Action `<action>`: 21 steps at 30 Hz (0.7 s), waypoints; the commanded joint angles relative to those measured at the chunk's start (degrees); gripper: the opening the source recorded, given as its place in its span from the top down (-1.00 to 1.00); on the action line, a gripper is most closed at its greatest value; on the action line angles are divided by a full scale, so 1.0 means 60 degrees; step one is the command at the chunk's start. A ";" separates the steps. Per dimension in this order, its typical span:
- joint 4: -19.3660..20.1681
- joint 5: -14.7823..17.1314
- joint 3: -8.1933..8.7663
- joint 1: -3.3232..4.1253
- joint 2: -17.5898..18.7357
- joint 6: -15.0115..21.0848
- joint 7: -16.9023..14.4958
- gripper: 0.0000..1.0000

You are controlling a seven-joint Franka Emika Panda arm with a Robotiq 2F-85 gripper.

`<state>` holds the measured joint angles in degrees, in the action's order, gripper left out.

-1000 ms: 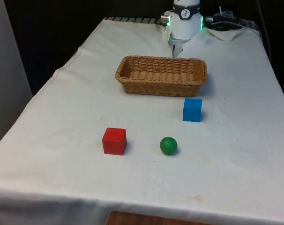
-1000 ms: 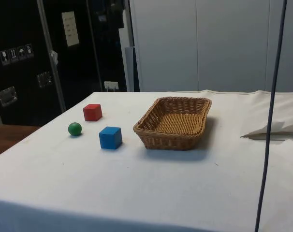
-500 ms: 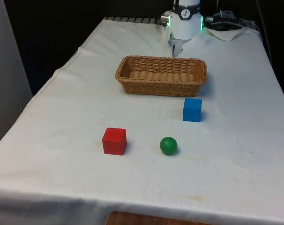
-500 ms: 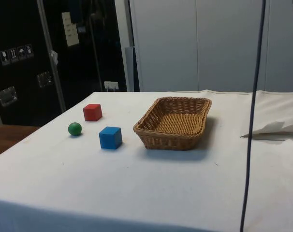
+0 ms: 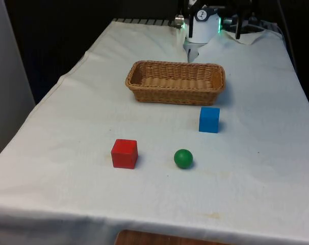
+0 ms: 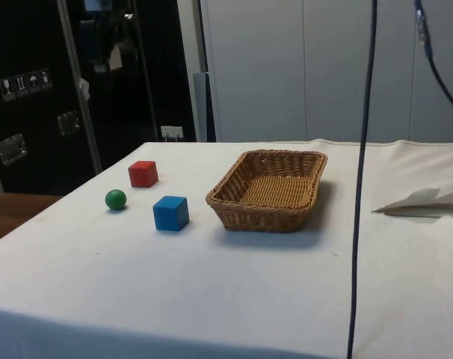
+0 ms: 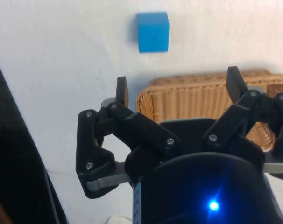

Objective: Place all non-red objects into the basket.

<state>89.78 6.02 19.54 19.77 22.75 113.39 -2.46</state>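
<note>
Hanging high above the surface (image 5: 68,117), the pincer (image 7: 176,91) is being held with its fingers spread wide and nothing between them, the wicker basket (image 5: 176,81) being partly hidden behind it in the wrist view. The blue cube (image 5: 209,119) is lying just beside the basket, while the green ball (image 5: 183,158) and red cube (image 5: 124,153) are lying farther off, all outside it.

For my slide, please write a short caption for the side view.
Wicker basket on the white cloth, with blue cube, green ball and red cube beside it.
</note>
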 commanded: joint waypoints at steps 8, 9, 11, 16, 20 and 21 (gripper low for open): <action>-0.0850 0.0229 -0.0038 -0.0162 0.0917 0.0401 -0.0124 -1.00; -0.0926 0.0258 -0.0048 -0.0191 0.1022 0.0449 -0.0153 -1.00; -0.1060 0.0315 -0.0038 -0.0239 0.1203 0.0506 -0.0210 -1.00; -0.1413 0.0640 0.0057 -0.0334 0.1671 0.0659 -0.0477 -1.00; -0.1576 0.0869 0.0124 -0.0401 0.1929 0.0716 -0.0659 -1.00; -0.1633 0.1031 0.0172 -0.0439 0.2063 0.0773 -0.0783 -1.00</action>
<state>80.16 11.86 21.03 17.65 35.01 118.03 -6.82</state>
